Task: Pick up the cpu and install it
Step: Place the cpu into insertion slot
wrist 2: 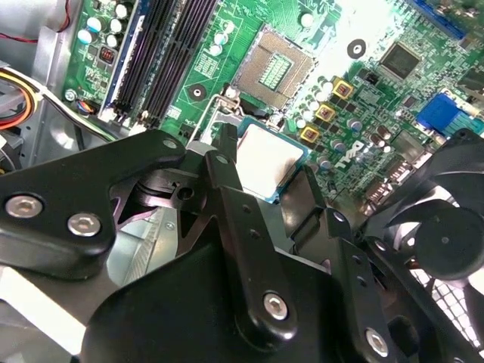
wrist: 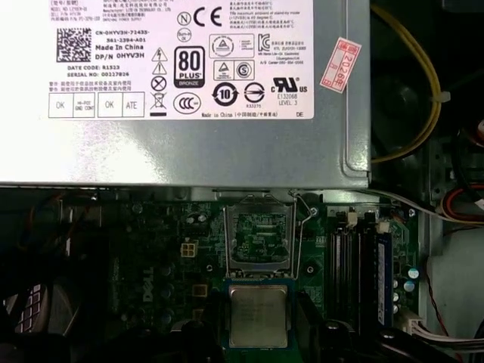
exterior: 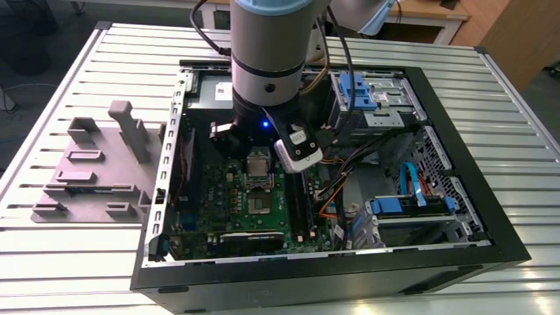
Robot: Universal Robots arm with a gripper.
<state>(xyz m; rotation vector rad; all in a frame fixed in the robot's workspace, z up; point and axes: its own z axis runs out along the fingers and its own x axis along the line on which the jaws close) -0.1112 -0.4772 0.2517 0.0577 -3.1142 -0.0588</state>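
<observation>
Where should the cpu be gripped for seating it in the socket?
By two opposite thin edges, coming down from above its top face. The cpu is flat and thin, so only its edges offer a pinch, leaving the underside free. In the second wrist view the claw pinches it so, near the socket.

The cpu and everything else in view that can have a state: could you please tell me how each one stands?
cpu: gripped by its edges in the hand, held short of the socket, not seated.
hand: shut on the cpu.
socket: open and empty, contacts bare.
computer case: lying flat, side open, board exposed.
</observation>
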